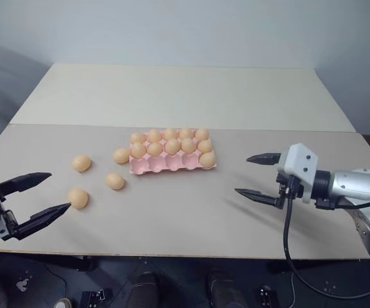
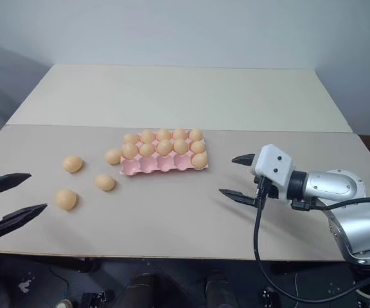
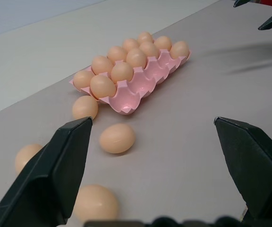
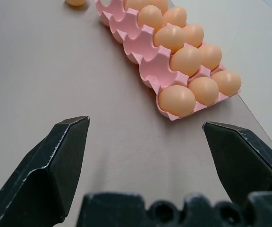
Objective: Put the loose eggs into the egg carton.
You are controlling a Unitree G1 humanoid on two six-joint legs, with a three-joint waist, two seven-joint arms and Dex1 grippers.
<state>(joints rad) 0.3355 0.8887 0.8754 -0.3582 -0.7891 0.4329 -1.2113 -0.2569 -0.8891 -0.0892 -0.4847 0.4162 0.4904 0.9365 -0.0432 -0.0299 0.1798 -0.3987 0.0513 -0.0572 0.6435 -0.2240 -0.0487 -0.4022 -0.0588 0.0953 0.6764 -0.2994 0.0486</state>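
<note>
The pink egg carton (image 1: 157, 166) lies flat mid-table. Its two far rows are full of pale orange eggs, and one more egg (image 1: 207, 160) sits at the right end of the near row, whose other cups are bare. Several loose eggs lie left of the carton: one touching its left end (image 1: 121, 156), the others further left (image 1: 81, 163) and nearer (image 1: 114, 181), (image 1: 78, 197). My left gripper (image 1: 58, 190) hovers open just left of the nearest egg, holding nothing. My right gripper (image 1: 243, 174) hangs open right of the carton, also holding nothing.
The table is two pale boards meeting at a seam (image 1: 249, 129) behind the carton. Its front edge (image 1: 172, 255) runs close below both grippers. Beyond that edge, cables and small items lie on the dark floor.
</note>
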